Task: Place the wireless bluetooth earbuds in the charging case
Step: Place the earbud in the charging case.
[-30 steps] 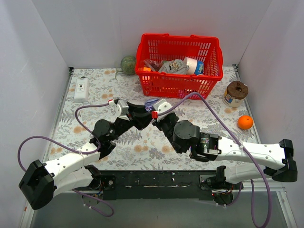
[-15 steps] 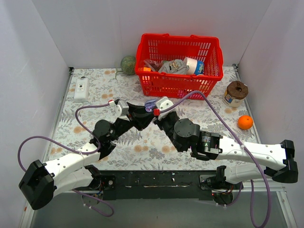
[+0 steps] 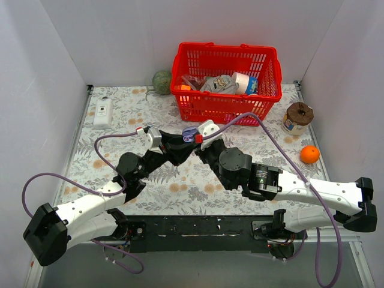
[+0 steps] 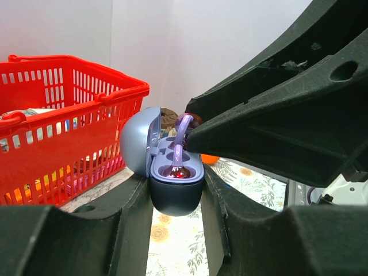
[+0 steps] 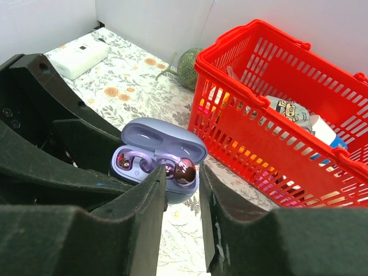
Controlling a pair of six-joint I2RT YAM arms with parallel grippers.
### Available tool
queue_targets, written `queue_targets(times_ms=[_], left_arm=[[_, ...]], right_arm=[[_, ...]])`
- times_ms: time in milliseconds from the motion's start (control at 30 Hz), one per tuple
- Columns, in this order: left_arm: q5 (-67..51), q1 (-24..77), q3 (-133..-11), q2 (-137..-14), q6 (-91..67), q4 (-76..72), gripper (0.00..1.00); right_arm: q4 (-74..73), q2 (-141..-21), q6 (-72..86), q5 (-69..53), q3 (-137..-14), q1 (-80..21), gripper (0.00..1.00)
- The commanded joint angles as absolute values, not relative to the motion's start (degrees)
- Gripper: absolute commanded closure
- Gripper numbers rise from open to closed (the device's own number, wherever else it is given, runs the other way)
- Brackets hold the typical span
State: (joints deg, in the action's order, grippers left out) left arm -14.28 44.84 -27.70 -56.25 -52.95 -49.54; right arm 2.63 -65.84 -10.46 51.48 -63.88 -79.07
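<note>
The left fingers (image 4: 123, 227) are clamping the lower half of the charging case (image 4: 172, 202), one finger pressing on each side, and are holding it above the flowered tabletop (image 3: 126, 108). The case is sitting right between the fingertips with its lid standing open, tilting away toward the red basket (image 4: 57, 115) beyond the fingers.

The right fingers (image 5: 141, 221) are reaching in over the open case from the opposite side. They are standing slightly apart, leaving a narrow gap through which the tabletop is showing, and nothing is visibly pinched between them. Both earbuds are lying in the case: one earbud (image 5: 127, 161) is sitting in the socket off to the left of the right fingertips, and the other earbud (image 5: 184, 171) is resting in the socket just past the tips, in line with the gap. Whether the tips are touching that second bud cannot be told. From the left wrist, its pale loop is rising from the socket up to the tip of a right finger.

Well away from both pairs of fingers, an orange (image 3: 309, 154), a brown tub (image 3: 298, 117), a green ball (image 3: 162, 81) and a white box (image 3: 103, 112) are lying on the tabletop.
</note>
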Motion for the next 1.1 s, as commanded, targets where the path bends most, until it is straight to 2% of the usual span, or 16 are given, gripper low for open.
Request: queue_targets(times_ms=[0, 433, 500, 533, 733, 1067], left_arm=[[-14.68, 45.00, -28.39, -53.88, -53.17, -53.26, 1.00], [-14.15, 45.00, -27.77, -53.09, -53.17, -52.21, 1.00], [-13.97, 45.00, -27.69, -53.00, -53.09, -52.03, 1.00], [-13.80, 45.00, -27.69, -53.09, -53.09, -51.86, 1.00], [-13.71, 45.00, -27.86, -53.26, -53.09, -51.77, 1.00], [-13.62, 45.00, -27.60, -53.35, -53.44, -51.59, 1.00]], right_arm=[[0.53, -64.69, -8.70, 50.98, -65.74, -78.66, 0.61], [-4.92, -65.13, -6.95, 47.55, -69.96, -78.58, 0.37], [-5.27, -64.95, -6.59, 46.85, -70.14, -78.57, 0.31], [-5.62, -64.86, -6.59, 45.98, -70.14, -78.57, 0.25], [-7.47, -65.13, -5.80, 44.65, -71.28, -78.66, 0.08], [-8.08, -63.63, -3.87, 42.46, -73.65, -78.49, 0.04]])
